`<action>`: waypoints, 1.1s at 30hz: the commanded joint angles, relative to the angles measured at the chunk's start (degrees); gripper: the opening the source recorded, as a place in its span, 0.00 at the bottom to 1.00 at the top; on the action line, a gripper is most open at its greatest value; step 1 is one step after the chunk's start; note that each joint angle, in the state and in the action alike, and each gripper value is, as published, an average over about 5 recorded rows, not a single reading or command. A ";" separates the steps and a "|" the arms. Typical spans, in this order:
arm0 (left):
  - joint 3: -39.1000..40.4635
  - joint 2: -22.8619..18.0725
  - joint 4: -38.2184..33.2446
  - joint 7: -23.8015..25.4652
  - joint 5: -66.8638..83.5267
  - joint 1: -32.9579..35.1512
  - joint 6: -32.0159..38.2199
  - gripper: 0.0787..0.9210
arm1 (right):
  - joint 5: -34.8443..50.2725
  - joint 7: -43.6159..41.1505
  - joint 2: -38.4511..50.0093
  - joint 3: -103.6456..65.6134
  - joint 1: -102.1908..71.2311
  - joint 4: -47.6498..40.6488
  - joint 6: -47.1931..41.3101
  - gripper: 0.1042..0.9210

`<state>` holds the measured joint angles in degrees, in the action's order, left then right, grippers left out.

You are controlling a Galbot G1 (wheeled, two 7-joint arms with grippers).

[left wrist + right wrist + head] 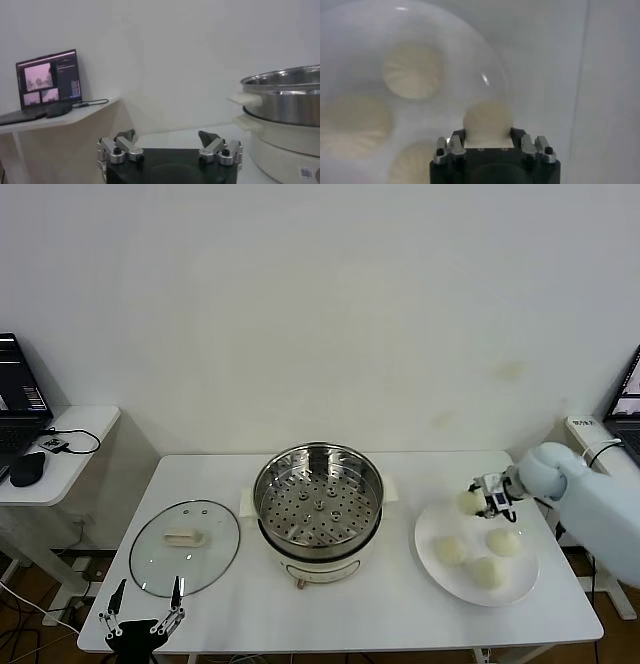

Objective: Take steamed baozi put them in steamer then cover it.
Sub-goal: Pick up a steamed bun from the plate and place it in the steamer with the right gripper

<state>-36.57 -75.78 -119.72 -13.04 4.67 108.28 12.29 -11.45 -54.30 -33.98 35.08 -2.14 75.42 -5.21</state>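
Steamer point(318, 506) sits open mid-table, cover point(185, 546) lying flat beside it; right gripper point(481, 500) clamps one baozi point(470, 502) above the white plate point(520, 584); left gripper point(140, 612) hangs spread wide, empty, near the table's front corner.

Light: bright, even, soft | Shadows: faint under steamer point(318, 509) | Glare: small glint on plate point(485, 79), sheen on steamer rim | Focus: right wrist view hazy, baozi point(412, 69) blurred; head view sharp

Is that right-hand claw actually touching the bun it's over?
Touching. In the right wrist view, the right gripper has its jaws pressed against both sides of one baozi, above the white plate.
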 commanded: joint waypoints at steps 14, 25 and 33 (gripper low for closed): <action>-0.07 1.46 0.38 0.40 1.62 -1.68 -0.05 0.88 | 26.90 3.23 -13.20 29.88 38.20 5.40 0.16 0.59; -1.21 1.72 0.75 0.83 3.01 -2.09 -0.07 0.88 | 26.38 6.07 -29.17 37.29 36.01 1.64 6.25 0.59; -1.83 1.20 0.85 0.86 3.12 -2.09 -0.01 0.88 | 15.06 6.54 -37.20 41.92 32.93 -4.65 14.61 0.59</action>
<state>-38.37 -74.66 -118.86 -12.21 7.66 106.21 12.29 6.28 -48.04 -64.26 72.29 29.65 72.99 5.64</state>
